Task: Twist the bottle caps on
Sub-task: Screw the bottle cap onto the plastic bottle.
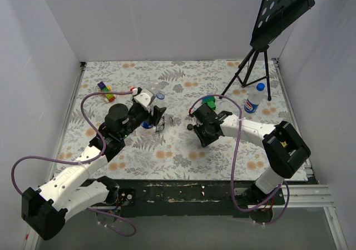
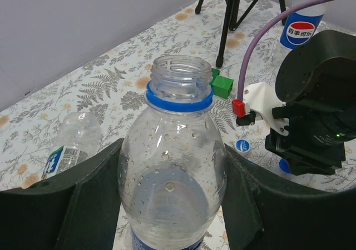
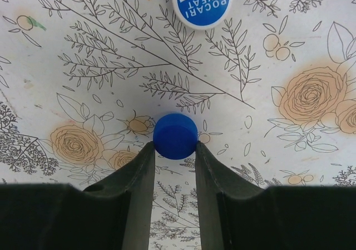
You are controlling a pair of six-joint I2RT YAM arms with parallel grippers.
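With my left hand [image 2: 172, 178] clamping the open bottle [image 2: 175, 144] upright left of centre, my right hand [image 3: 175, 150] pinches the blue cap [image 3: 175, 134] on the counter [image 1: 178, 155]; I should lift it level.

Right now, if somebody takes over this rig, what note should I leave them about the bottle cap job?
Left end effector: shut on an upright open bottle, whose neck is bare.
Right end effector: fingertips pinch a blue cap that sits on the table, not yet lifted.
Elsewhere: a Pocari Sweat cap lies loose nearby. A second bottle lies on its side, its neck hidden. The Pepsi bottle stands apart and looks capped.
Done: at most the Pepsi bottle.
Left: lift the blue cap, screw it onto the held bottle, then cap the others.
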